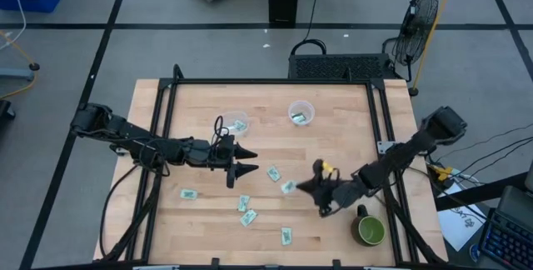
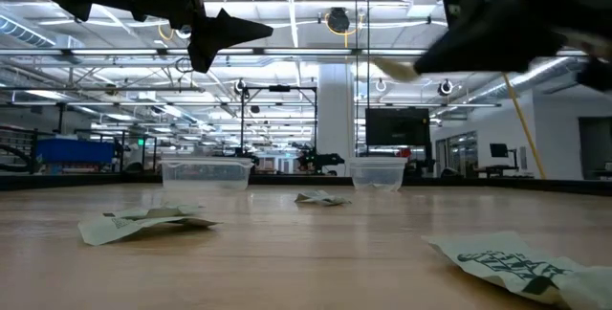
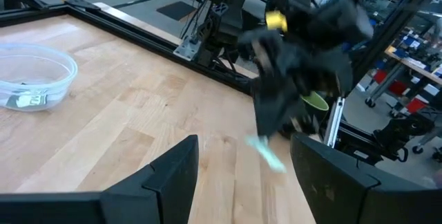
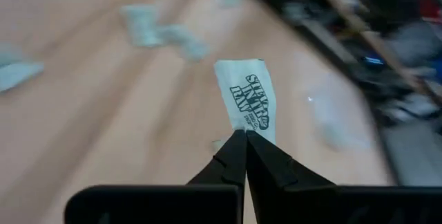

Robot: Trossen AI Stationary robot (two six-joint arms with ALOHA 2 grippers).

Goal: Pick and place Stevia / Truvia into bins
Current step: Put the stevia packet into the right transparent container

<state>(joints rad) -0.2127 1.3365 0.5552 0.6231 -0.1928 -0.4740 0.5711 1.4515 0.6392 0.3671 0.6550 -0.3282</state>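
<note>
Pale green and white Stevia sachets lie flat on the table: one (image 1: 189, 193) near the left, two (image 1: 244, 203) (image 1: 248, 217) in the middle, one (image 1: 286, 237) by the near edge, one (image 1: 273, 173) between the grippers. The oval tub (image 1: 236, 123) and the round cup (image 1: 301, 113) each hold a sachet. My left gripper (image 1: 247, 161) hovers open above the table's middle, pointing right. My right gripper (image 1: 310, 188) is shut on one sachet (image 1: 289, 187), raised above the wood. My right gripper (image 4: 243, 135) pinches the sachet by one short end (image 4: 243, 126), between its two fingertips only. The rest of the sachet (image 4: 246, 94) sticks out past the fingertips, printed face showing. It is lifted clear of the table, as the low view shows (image 2: 392, 66).
A dark green mug (image 1: 371, 231) stands near the table's right near corner, beside the right arm. The black frame (image 1: 266, 82) runs round the table. From the left wrist view the round cup (image 3: 34, 79) and the right gripper (image 3: 297, 58) are ahead.
</note>
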